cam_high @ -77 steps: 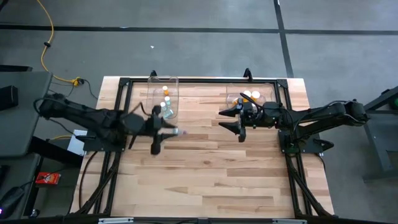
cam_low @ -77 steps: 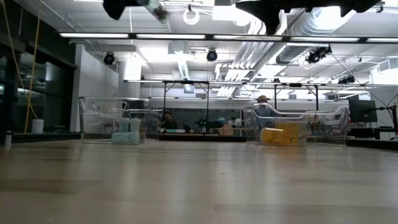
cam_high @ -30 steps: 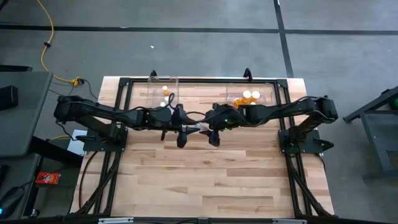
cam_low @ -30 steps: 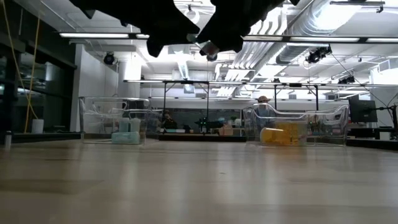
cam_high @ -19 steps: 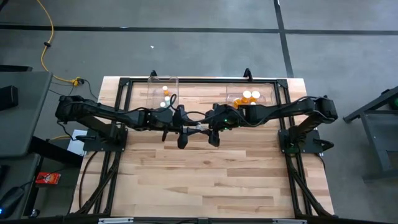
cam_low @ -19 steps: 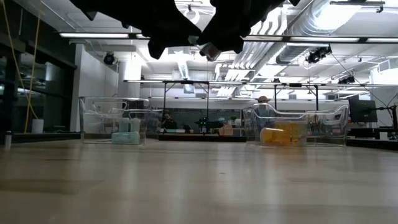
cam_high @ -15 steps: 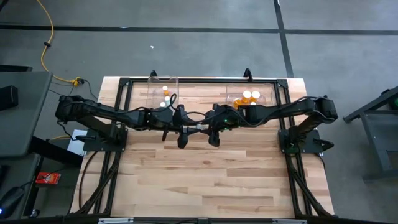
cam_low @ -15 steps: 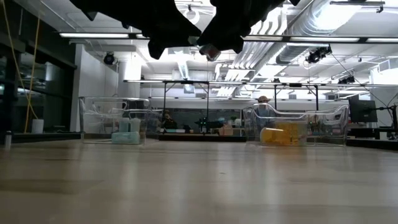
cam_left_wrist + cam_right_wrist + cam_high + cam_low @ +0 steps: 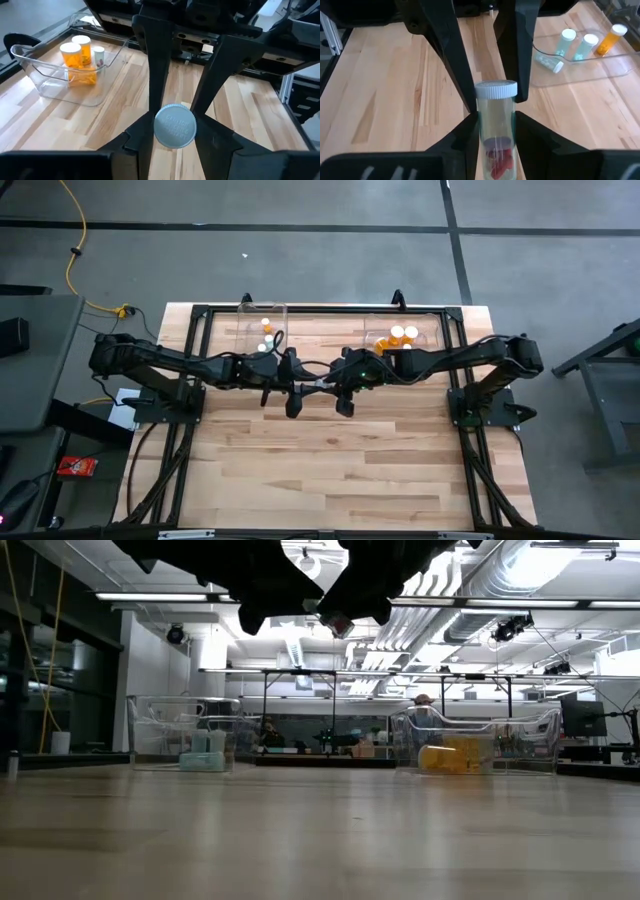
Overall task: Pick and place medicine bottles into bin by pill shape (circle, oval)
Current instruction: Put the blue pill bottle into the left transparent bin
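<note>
Left gripper (image 9: 297, 387) is hanging above mid-table, its fingers clamping a clear bottle (image 9: 495, 127) at the white-capped end. Right gripper (image 9: 335, 385) is meeting it nose to nose, fingers pressing the same bottle's body, red pills showing inside. Behind them, the left bin (image 9: 262, 330) is holding pale and amber bottles, the right bin (image 9: 400, 337) amber ones.
</note>
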Controlling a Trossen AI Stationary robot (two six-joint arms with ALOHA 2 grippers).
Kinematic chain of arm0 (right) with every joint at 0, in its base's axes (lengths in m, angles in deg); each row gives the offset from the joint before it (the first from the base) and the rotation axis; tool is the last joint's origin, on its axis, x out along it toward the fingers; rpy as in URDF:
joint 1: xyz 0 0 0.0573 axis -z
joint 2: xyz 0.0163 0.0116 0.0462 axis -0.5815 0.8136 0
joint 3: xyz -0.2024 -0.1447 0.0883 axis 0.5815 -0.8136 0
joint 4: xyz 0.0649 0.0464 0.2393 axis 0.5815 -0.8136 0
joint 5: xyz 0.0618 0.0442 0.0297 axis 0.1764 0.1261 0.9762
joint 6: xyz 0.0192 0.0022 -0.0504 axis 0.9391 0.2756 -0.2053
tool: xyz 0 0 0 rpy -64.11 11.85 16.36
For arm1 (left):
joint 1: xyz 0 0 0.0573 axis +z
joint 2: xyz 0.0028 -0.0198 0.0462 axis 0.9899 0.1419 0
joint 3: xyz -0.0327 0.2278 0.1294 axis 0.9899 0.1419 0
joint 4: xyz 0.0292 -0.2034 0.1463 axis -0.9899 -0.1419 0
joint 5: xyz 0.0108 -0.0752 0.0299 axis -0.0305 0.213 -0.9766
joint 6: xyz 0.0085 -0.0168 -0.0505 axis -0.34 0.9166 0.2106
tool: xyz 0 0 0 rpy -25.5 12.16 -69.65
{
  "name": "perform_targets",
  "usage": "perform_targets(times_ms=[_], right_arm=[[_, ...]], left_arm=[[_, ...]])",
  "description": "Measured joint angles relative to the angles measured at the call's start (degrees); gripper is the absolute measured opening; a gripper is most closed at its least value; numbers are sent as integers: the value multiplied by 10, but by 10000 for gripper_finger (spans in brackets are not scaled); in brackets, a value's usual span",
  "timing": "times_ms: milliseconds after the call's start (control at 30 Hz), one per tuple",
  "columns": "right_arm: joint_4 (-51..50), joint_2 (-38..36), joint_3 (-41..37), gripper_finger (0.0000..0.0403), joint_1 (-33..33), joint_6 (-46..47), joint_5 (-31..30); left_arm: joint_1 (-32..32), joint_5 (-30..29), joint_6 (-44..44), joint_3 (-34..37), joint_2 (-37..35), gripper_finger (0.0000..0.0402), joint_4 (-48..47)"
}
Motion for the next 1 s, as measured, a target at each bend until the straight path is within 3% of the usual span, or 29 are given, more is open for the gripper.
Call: perform_targets(times_ms=[367,500,600,767,1000], right_arm=[[-96,-44,0,99,25,-41,-4],[-170,-68,-1,99,39,-49,-4],[-168,-100,-30,99,44,-49,-4],[-49,-195,-156,99,46,9,-1],[277,-322,-349,99,30,105,-1]], left_arm=[[26,32,-1,0,-65,204,-36],[40,31,-28,0,-122,218,-71],[46,31,-24,10,-170,218,-79],[46,-2,19,87,-246,214,-37],[14,-19,71,244,-310,213,241]])
